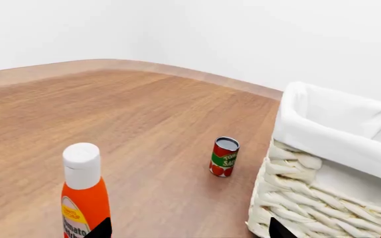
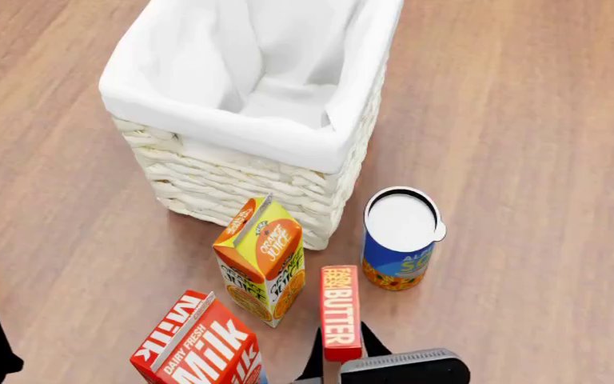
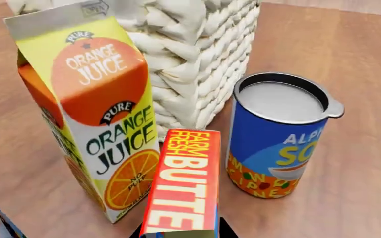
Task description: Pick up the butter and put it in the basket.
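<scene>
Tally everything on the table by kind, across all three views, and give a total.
Cartons: 2, orange juice carton and milk carton
Boxes: 1, butter
Cans: 2, soup can and tomato sauce can
Bottles: 1, orange bottle
Baskets: 1, basket
Total: 7

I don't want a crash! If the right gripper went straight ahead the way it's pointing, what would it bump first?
Probably the wicker basket, though depth is hard to judge; the butter box is already between its jaws.
</scene>
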`<state>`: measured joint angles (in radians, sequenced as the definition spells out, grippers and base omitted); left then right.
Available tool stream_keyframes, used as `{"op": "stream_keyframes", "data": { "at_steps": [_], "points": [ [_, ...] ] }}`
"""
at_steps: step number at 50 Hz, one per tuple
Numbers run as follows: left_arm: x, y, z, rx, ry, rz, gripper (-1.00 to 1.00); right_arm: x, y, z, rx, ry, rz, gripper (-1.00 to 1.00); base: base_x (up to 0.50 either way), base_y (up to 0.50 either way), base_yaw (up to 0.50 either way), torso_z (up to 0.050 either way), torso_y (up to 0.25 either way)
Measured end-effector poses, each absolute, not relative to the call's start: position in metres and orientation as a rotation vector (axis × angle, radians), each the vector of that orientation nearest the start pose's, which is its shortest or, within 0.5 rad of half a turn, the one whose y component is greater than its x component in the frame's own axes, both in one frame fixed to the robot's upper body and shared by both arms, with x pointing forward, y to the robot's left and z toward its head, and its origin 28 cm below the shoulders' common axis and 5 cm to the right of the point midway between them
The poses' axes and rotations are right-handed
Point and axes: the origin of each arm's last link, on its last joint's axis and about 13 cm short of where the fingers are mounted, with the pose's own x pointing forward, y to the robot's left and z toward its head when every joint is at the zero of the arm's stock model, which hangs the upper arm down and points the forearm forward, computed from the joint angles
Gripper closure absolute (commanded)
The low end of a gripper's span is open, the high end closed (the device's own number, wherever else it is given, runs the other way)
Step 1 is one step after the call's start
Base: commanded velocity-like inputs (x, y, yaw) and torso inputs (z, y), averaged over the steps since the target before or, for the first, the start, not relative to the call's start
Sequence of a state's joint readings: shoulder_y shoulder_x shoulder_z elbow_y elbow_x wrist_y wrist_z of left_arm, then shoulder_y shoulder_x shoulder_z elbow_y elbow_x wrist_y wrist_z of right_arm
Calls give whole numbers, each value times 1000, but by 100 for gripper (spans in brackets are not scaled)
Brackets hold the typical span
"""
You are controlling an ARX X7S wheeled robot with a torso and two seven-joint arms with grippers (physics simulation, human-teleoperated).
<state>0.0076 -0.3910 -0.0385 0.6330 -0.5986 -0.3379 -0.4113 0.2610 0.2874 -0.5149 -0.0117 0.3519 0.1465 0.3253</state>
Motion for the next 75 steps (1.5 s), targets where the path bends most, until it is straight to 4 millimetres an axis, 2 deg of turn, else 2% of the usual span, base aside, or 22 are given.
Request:
{"op": "stream_keyframes", "data": {
  "at_steps": [25, 43, 58, 75],
  "points": [
    [193, 247, 131, -189, -203, 114, -100, 197, -71, 100, -162, -99, 131, 100, 0, 0, 0, 0, 1],
    [195, 245, 129, -188, -206, 108, -100, 171, -86, 135, -235, -160, 63, 100, 0, 0, 0, 0, 1],
    [196, 244, 129, -190, -207, 107, -100, 175, -104, 167, -290, -174, 40, 100, 0, 0, 0, 1, 1],
    [197, 242, 128, -195, -207, 109, -100, 196, -129, 211, -315, -161, 47, 100, 0, 0, 0, 0, 1]
  ]
}}
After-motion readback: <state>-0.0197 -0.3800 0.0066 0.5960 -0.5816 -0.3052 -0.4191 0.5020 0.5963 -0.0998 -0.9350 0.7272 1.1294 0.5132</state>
